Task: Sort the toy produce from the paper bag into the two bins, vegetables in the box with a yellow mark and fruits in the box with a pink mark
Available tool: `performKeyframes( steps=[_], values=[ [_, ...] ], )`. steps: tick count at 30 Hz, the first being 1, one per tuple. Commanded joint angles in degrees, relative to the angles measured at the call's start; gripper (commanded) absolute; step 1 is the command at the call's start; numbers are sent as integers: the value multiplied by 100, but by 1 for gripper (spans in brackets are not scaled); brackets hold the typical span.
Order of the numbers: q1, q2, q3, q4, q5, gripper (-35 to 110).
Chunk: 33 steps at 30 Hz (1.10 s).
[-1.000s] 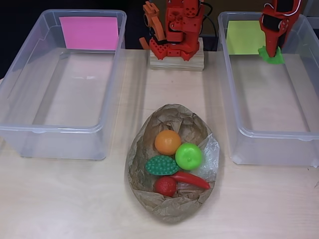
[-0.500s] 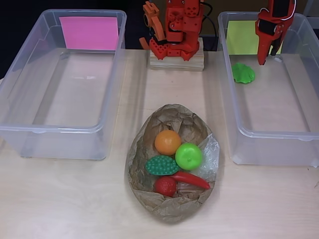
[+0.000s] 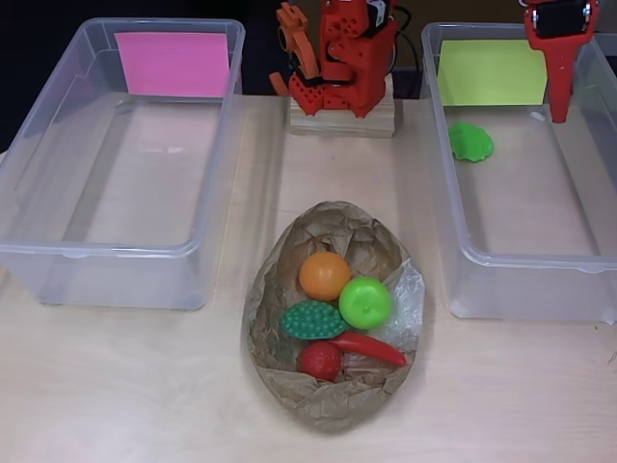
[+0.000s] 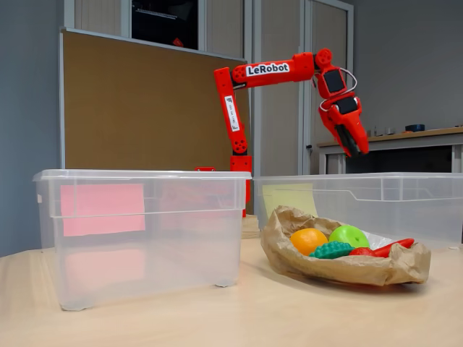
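At the left of the overhead view stands the clear plastic bin with the pink paper mark (image 3: 174, 64), meant for fruit; nothing lies in it, so I judge no fruit is sorted yet. In the middle, on the pale wooden table (image 3: 116, 386), the crumpled brown paper bag (image 3: 333, 400) is spread open like a bowl, which keeps the toys together and reachable from above. It holds a round orange fruit (image 3: 324, 275), a bright green apple (image 3: 365, 302), a dark green bumpy vegetable (image 3: 313, 320), a long red chilli pepper (image 3: 371, 346) and a small red round piece (image 3: 320, 360). To the right, the clear plastic bin with the yellow paper mark (image 3: 492, 72) holds a flat light green leafy vegetable (image 3: 470, 142) on its floor near the marked end, its proper place. Above that bin's far right, the red two-finger gripper (image 3: 558, 101) hangs raised and carries nothing; whether its jaws stand apart or together I cannot tell. Next comes, likely, a reach back to the bag.
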Motion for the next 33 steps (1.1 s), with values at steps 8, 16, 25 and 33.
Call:
performKeyframes(
  steps=[8, 16, 25, 33],
  values=[
    [2672, 914, 773, -1538, -1714, 15],
    [3964, 1116, 1881, -2127, -1222, 15],
    [4816, 527, 3735, -3401, -70, 29],
    [4922, -237, 3691, -3551, 668, 38]
  ],
)
